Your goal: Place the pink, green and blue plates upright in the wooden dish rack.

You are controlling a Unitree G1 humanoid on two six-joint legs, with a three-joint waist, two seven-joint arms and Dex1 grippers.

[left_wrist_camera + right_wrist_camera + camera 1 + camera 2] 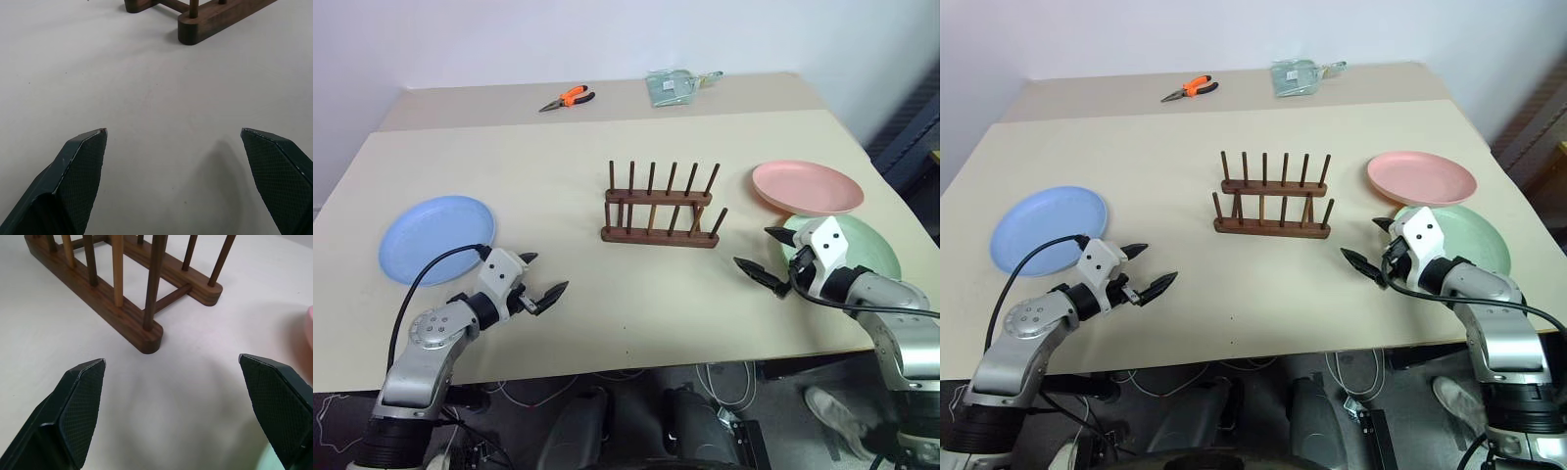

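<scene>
While both arms hover low over the table, nothing is held yet.
Landmark: wooden dish rack (661, 208), dark brown, two rows of thin upright pegs on base rails, standing mid-table (607, 313), no plate in it.
Blue plate (436, 238): flat on the table, well apart from the rack on the robot's left side, slightly nearer the robot than the rack.
Pink plate (807, 187): flat, to the rack's right, apart from it; its near rim overlaps the green plate.
Green plate (876, 251): flat, right of the rack and nearer the robot than the pink plate, partly hidden by the right arm.
Left end effector (540, 285): jaws spread wide, empty, nearer the robot than the rack and to its left, between blue plate and rack, tips pointing toward the rack side. Left wrist view shows the black fingertips (80, 164) far apart over bare table, rack base end ahead.
Right end effector (764, 258): jaws spread wide, empty, just right of the rack's near right corner, over the inner edge of the green plate, pointing toward the rack. Right wrist view shows both fingertips (83, 396) apart, rack end close ahead.
Orange-handled pliers (568, 98): far side of the rack, on the rear table section.
Clear packet (674, 85): also beyond the rack, right of the pliers.
</scene>
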